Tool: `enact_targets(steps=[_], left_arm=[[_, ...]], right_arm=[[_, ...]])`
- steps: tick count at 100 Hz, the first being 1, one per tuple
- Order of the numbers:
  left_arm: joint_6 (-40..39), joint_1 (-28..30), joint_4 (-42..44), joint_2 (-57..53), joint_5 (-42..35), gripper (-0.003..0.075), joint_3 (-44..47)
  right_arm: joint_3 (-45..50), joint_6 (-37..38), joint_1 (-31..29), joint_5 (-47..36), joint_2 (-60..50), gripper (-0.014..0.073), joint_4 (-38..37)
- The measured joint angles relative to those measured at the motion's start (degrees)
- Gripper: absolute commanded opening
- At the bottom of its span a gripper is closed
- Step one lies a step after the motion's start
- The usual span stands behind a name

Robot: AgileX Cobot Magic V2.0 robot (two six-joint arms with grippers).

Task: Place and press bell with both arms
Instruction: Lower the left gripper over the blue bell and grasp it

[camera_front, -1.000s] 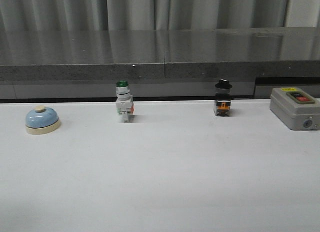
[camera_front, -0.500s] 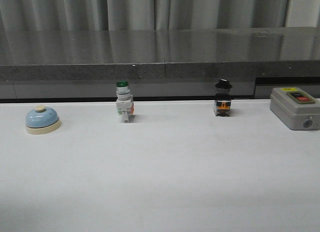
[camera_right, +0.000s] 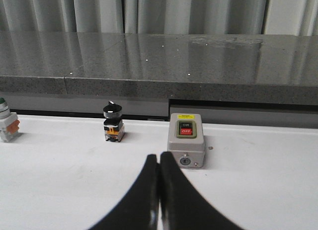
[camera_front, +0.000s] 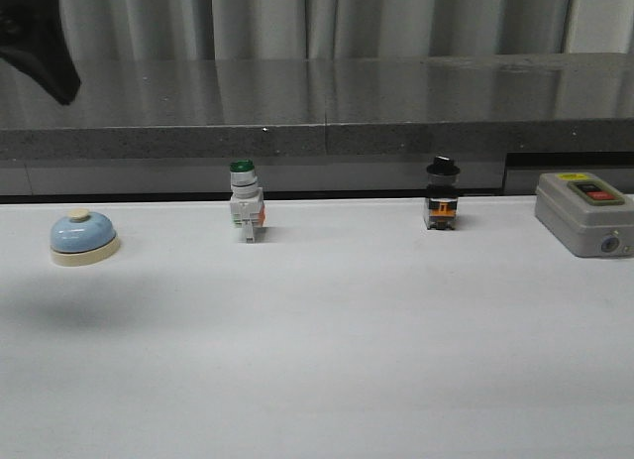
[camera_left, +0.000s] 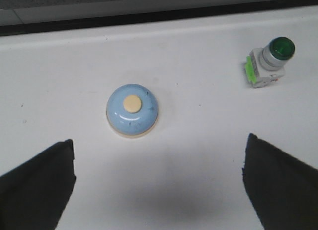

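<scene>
While the white bench (camera_front: 327, 340) carries everything, the objects sit in a row along its far edge. Largest item: grey ON/OFF switch box (camera_front: 584, 213), far right. Next, the left arm (camera_front: 35, 38), only a dark piece showing at the upper-left corner of the front view, above the bell's side of the bench. Then the light-blue desk bell (camera_front: 84, 237), upright on its cream base at far left, button up. Green-capped push-button switch (camera_front: 245, 201) stands to the bell's right, well apart; black-knobbed selector switch (camera_front: 442, 194) further right.

Left claw (camera_left: 159, 185): fingers spread wide, nothing held. In the left wrist view the bell (camera_left: 132, 111) lies ahead of the fingertips, between the two finger lines but nearer one of them. The dome is round, so no long axis constrains the approach.

Right claw (camera_right: 159, 168): fingers pressed together, empty, pointing toward the switch box (camera_right: 186, 139); bell not in its view.

Judgement: left arm is clearly nearer; a descent with slight recentring over the bell looks needed before gripping.
</scene>
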Motion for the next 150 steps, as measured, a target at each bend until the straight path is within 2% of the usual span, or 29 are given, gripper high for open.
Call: enact_targets(steps=[41, 69, 135, 143, 150], left_arm=[[-1.2, 0.5, 1.7, 14.7, -0.5, 0.064, -10.5], [-1.5, 2.7, 2.2, 20.5, -1.5, 0.064, -10.8], [-1.5, 2.8, 2.2, 30.5, -3.1, 0.0638, -11.5], [-1.5, 2.8, 2.2, 30.7, -3.2, 0.0631, -11.6], [-1.5, 2.8, 2.2, 30.7, -3.3, 0.0592, -11.6]], right_arm=[[0.0, 0.0, 0.0, 0.0, 0.0, -0.006, 0.0], [0.0, 0.0, 0.0, 0.0, 0.0, -0.006, 0.0], [0.0, 0.0, 0.0, 0.0, 0.0, -0.006, 0.0], [0.0, 0.0, 0.0, 0.0, 0.0, -0.006, 0.0], [0.0, 0.0, 0.0, 0.0, 0.0, -0.006, 0.0]])
